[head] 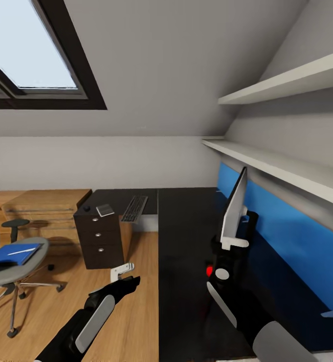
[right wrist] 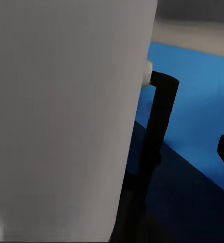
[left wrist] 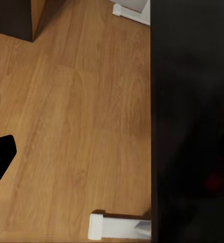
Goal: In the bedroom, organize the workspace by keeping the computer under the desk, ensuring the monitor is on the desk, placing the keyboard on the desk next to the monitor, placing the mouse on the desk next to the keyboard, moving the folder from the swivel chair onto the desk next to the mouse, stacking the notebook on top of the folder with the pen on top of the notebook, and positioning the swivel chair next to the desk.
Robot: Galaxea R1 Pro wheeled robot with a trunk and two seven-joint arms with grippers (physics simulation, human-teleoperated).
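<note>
- Left arm [head: 93, 317]: glossy black shell with a long pale-grey panel along the forearm.
- Right arm [head: 236, 301]: black, grey panel, round white cap, red light.

Skylight [head: 30, 55] daylight, soft shadows, glossy desk [head: 186, 261].

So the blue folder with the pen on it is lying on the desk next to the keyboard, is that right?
Not quite. The blue folder with the pen on it lies on the seat of the swivel chair, off to the left on the wood floor, not on the desk. The keyboard is on the desk, as the head view shows.
</note>
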